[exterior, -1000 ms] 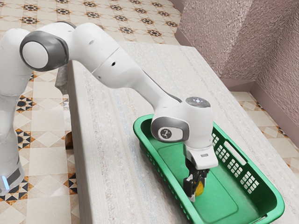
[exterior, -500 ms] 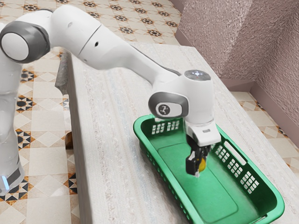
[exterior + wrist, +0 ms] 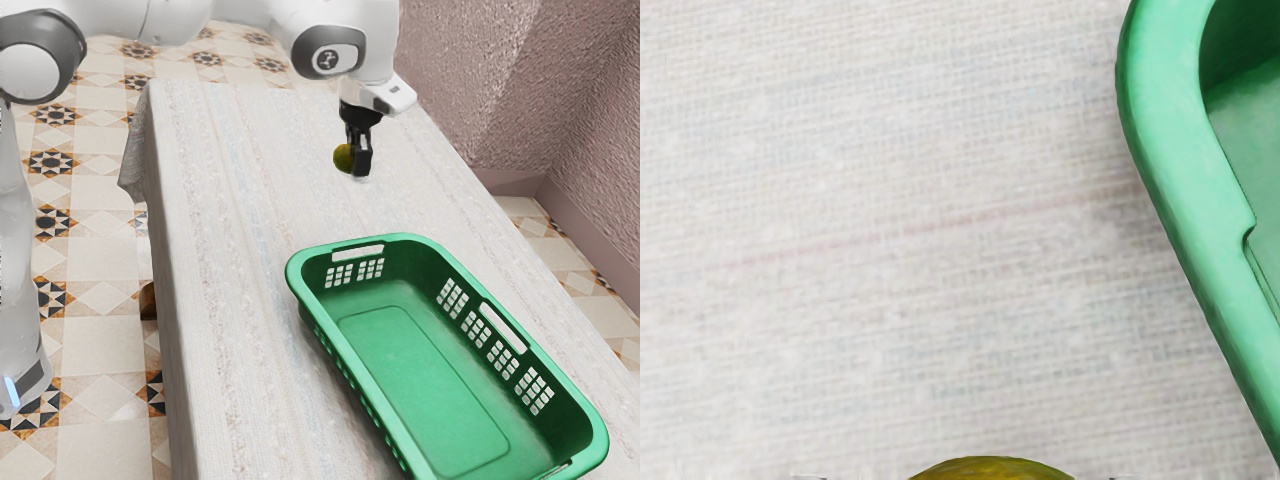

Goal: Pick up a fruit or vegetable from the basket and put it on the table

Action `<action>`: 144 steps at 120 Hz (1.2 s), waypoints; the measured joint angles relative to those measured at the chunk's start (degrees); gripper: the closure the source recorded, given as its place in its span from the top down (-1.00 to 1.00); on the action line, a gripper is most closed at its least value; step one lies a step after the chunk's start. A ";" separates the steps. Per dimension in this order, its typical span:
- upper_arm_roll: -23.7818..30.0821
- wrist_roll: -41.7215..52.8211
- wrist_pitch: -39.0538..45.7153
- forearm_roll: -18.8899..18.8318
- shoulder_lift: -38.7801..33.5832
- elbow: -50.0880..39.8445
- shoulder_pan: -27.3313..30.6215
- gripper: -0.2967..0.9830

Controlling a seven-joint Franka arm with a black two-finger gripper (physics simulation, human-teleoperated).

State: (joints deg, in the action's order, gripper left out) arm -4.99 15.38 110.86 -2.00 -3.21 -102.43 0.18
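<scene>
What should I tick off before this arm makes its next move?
1. Fruit held by the pincer: ok, gripped between its fingers.
2. Fruit out of the basket: ok, beyond its rim.
3. Table free for placing beside the basket: ok, bare cloth there.
4. Basket upright: ok, base down on the table.
5. Fruit released on the table: not ok, it is in the pincer's grip.
6. Grip firm enough against slipping: cannot tell.

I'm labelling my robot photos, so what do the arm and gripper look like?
The arm is smooth white with rounded segments, dark grey bands around its joint caps, a dark emblem near the wrist and a blue strip low down. The gripper is black and slim.
</scene>
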 joint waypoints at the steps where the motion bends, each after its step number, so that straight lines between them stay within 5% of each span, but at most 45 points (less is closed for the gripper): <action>1: -0.29 -0.11 -0.22 -0.03 0.04 0.03 0.27 -0.02; 80: -6.60 -5.22 -5.13 -0.41 1.31 0.19 0.61 0.00; 110: -7.01 -6.68 -6.56 -0.03 1.23 0.21 3.08 0.39; 144: -7.05 -7.83 -7.83 -0.02 1.25 0.73 1.45 0.51</action>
State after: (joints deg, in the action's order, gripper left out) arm -12.04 7.55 103.03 -2.02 -1.97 -101.70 1.62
